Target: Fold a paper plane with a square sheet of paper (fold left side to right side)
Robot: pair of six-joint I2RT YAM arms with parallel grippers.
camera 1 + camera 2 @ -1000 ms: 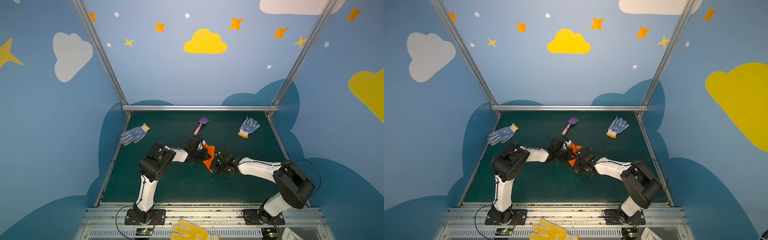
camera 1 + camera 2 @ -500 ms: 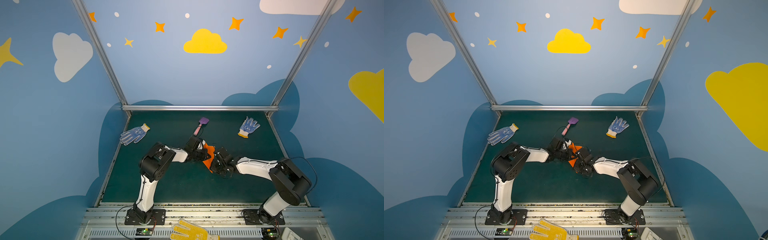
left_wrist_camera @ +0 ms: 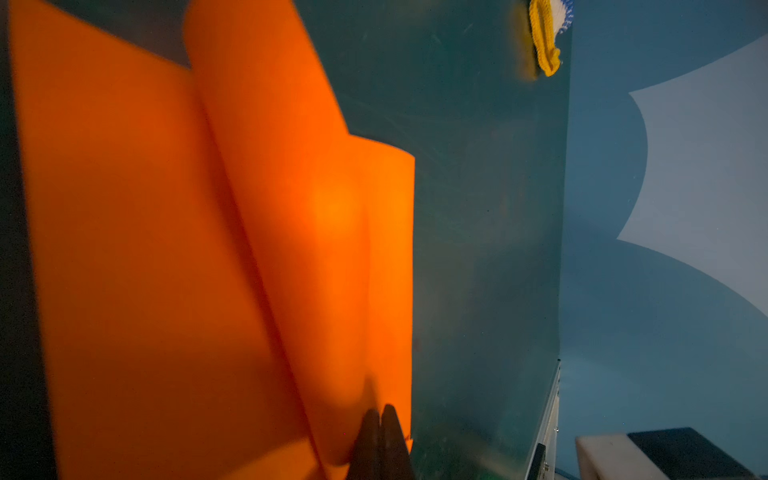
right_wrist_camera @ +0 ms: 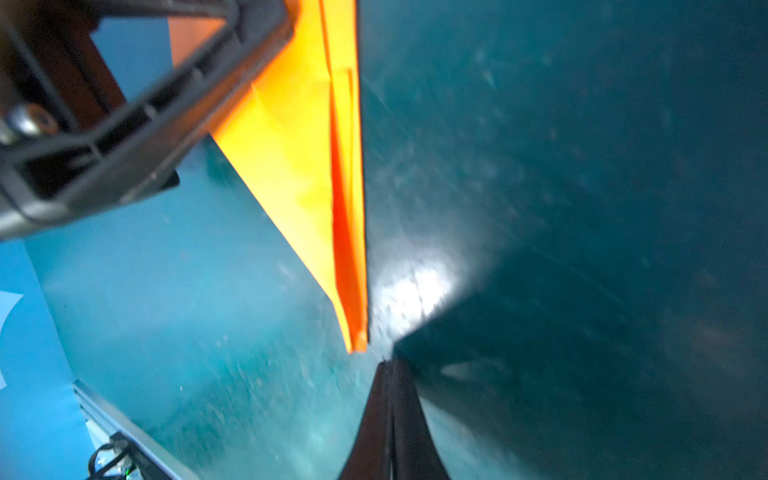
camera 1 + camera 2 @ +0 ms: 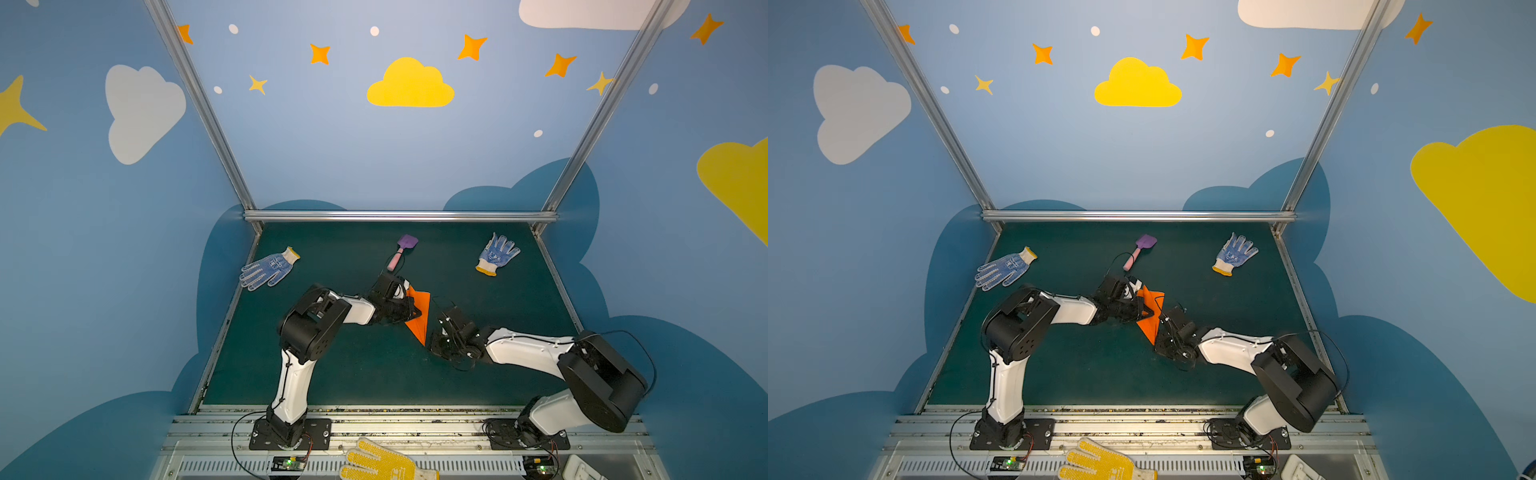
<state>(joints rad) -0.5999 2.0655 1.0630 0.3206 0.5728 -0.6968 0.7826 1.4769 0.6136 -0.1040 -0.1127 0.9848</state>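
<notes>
The square sheet of paper is folded into a bright-orange pointed wedge and lies mid-table in both top views, its tip toward the front. My left gripper is shut, and its tips rest on the wedge's wide end. In the left wrist view the dark fingertips are pressed together against the paper, whose loose layers bulge up beside them. My right gripper is shut with nothing in it. In the right wrist view its tips sit just short of the paper's point.
Two blue-dotted gloves lie at the back left and back right. A purple-headed spatula lies behind the left gripper. A yellow glove sits on the front rail. Metal rails border the green mat.
The right arm's elbow has shifted a little while its shut gripper stays by the paper's tip. The left gripper and the paper look unmoved.
</notes>
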